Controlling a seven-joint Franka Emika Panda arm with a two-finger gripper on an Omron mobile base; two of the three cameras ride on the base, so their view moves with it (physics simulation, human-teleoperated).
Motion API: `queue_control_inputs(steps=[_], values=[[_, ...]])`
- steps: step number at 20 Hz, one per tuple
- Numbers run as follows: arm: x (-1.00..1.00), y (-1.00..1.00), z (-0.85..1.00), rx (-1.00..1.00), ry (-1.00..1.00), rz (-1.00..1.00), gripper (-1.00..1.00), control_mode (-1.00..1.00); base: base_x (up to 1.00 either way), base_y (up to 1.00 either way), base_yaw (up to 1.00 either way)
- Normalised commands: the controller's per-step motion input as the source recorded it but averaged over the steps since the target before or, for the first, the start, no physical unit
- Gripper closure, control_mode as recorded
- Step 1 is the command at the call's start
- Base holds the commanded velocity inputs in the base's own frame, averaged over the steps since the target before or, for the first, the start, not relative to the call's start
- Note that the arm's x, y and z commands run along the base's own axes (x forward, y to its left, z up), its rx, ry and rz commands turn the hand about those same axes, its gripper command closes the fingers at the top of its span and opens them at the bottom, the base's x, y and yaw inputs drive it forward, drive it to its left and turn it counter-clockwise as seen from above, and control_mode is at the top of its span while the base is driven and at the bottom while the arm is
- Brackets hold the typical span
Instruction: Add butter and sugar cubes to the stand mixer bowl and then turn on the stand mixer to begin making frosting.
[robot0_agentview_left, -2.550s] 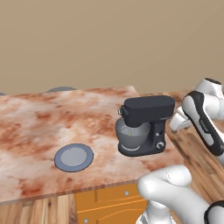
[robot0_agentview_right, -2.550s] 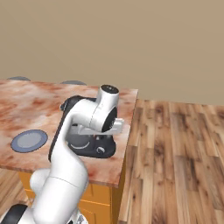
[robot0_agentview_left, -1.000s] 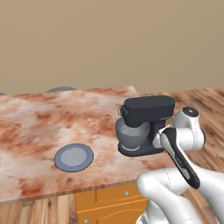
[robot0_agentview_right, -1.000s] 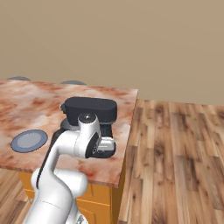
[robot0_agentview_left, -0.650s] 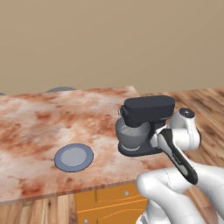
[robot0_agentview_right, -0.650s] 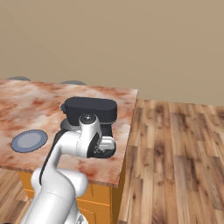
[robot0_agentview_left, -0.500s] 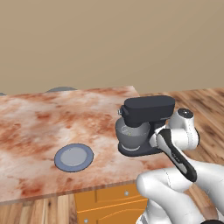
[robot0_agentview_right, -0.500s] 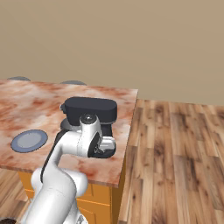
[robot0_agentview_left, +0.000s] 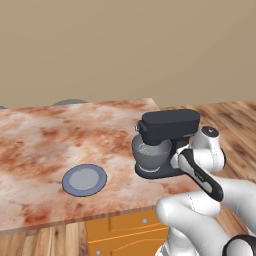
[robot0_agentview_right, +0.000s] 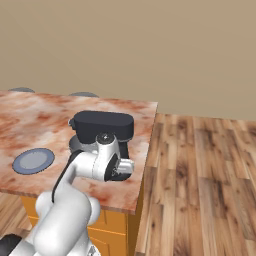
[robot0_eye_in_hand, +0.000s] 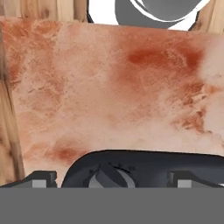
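Your arm has swung in over 2.5 s; the two-finger gripper (robot0_eye_in_hand: 111, 177) now sits at the dark charcoal stand mixer (robot0_agentview_left: 167, 140) on the marbled counter (robot0_agentview_left: 45, 145). Its fingertips straddle the small knob (robot0_eye_in_hand: 110, 178), parted, not clenched. Judged: only switching on remains; the grey rounded bowl (robot0_agentview_left: 150, 153) holds pale contents, and the flat blue-grey plate (robot0_agentview_left: 84, 179) is bare.

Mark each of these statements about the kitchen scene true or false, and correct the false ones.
1. The stand mixer stands near the counter's right end. True.
2. The blue-grey plate holds a stick of butter. False: the plate looks bare.
3. The stand mixer bowl sits under the mixer's head. True.
4. The gripper hangs over the plate. False: in the hand view its fingertips flank the mixer's knob, at the column.
5. The floor beside the counter is tiled white. False: it is brown wood planks.
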Motion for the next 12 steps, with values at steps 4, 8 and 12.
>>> queue_control_inputs(steps=[4, 8, 12], values=[[0.19, 0.00, -0.22, 0.00, 0.00, -0.02, -1.00, -1.00, 0.00, 0.00, 0.00], [0.28, 0.00, -0.22, 0.00, 0.03, -0.01, -1.00, -1.00, 0.00, 0.00, 0.00], [0.24, -0.01, -0.13, 0.00, 0.00, -0.01, -1.00, -1.00, 0.00, 0.00, 0.00]])
